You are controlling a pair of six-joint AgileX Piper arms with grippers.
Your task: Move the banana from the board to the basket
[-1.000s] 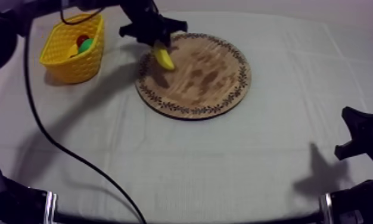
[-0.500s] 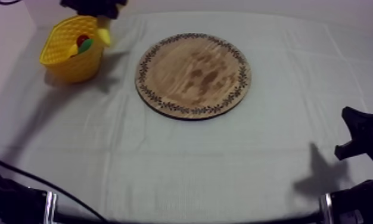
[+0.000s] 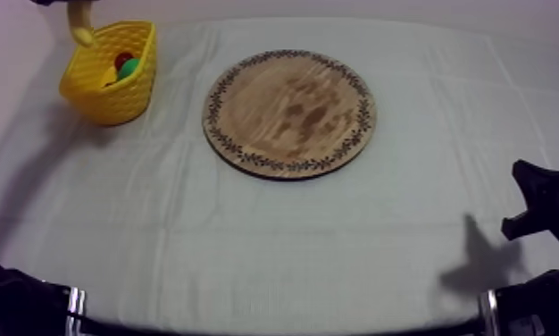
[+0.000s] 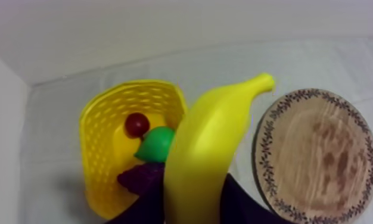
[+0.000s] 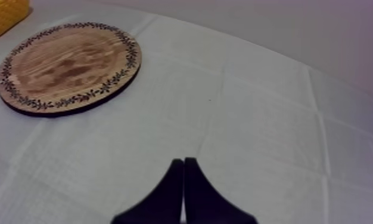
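Grey-white tabletop (image 3: 274, 241): drop pending

Gripping banana (image 4: 207, 161) in left gripper (image 4: 189, 199) over yellow basket (image 4: 99, 149) rim, far left corner. Could clip rim and tumble onto tabletop if released off-centre. Resting right gripper (image 5: 183, 173) pinched together, empty.

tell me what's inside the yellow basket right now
A small red fruit and a green one lie in the yellow basket. The banana, held in the left claw, hides part of its inside.
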